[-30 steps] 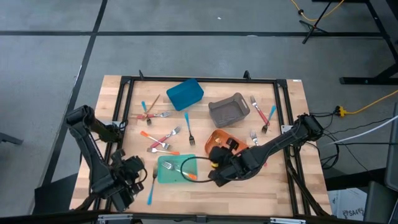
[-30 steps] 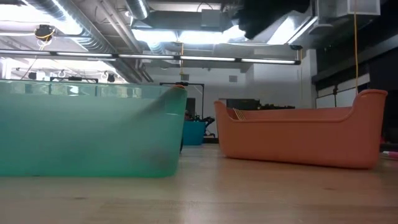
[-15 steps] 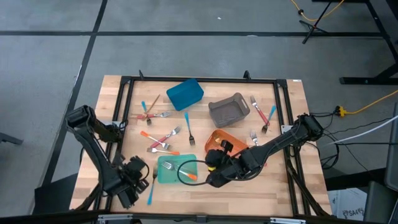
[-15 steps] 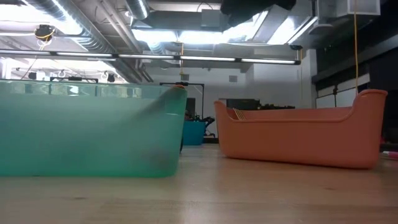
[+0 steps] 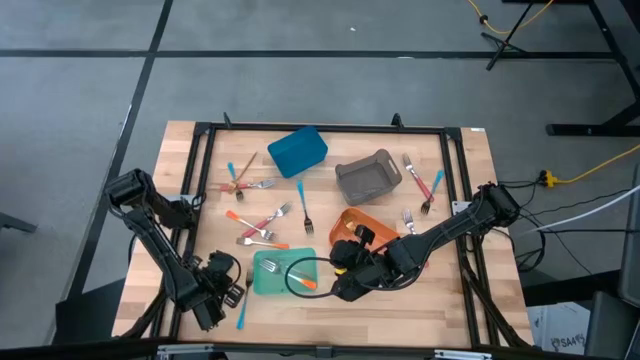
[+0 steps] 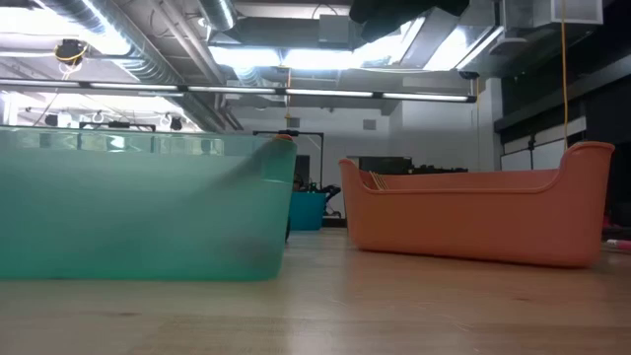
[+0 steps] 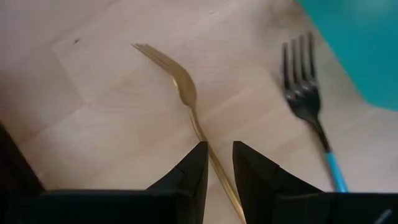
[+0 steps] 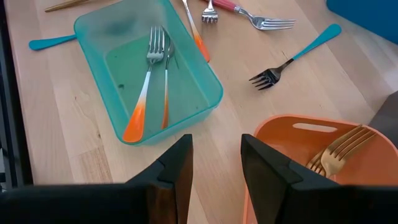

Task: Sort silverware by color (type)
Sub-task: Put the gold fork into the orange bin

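A gold fork (image 7: 186, 99) lies flat on the wood near the table's near-left corner, beside a blue-handled fork (image 7: 309, 106). My left gripper (image 7: 220, 155) points down over the gold fork's handle, open, with a narrow gap and one finger on either side of the handle; whether they touch it I cannot tell. My right gripper (image 8: 216, 155) hangs open and empty above the gap between the teal bin (image 8: 205, 81) and the orange bin (image 8: 273, 134). Orange-handled forks (image 8: 144, 93) lie in the teal bin, gold forks (image 8: 339, 152) in the orange bin.
A blue bin (image 5: 297, 150) and a grey bin (image 5: 368, 176) stand toward the far edge. Loose pink, orange and blue forks lie left of the middle (image 5: 262, 228), and more at the far right (image 5: 425, 185). A black frame (image 5: 205, 130) borders the table.
My left gripper has come down toward the table over the gold fork and has rolled about its own axis. The forks and bins lie as before.
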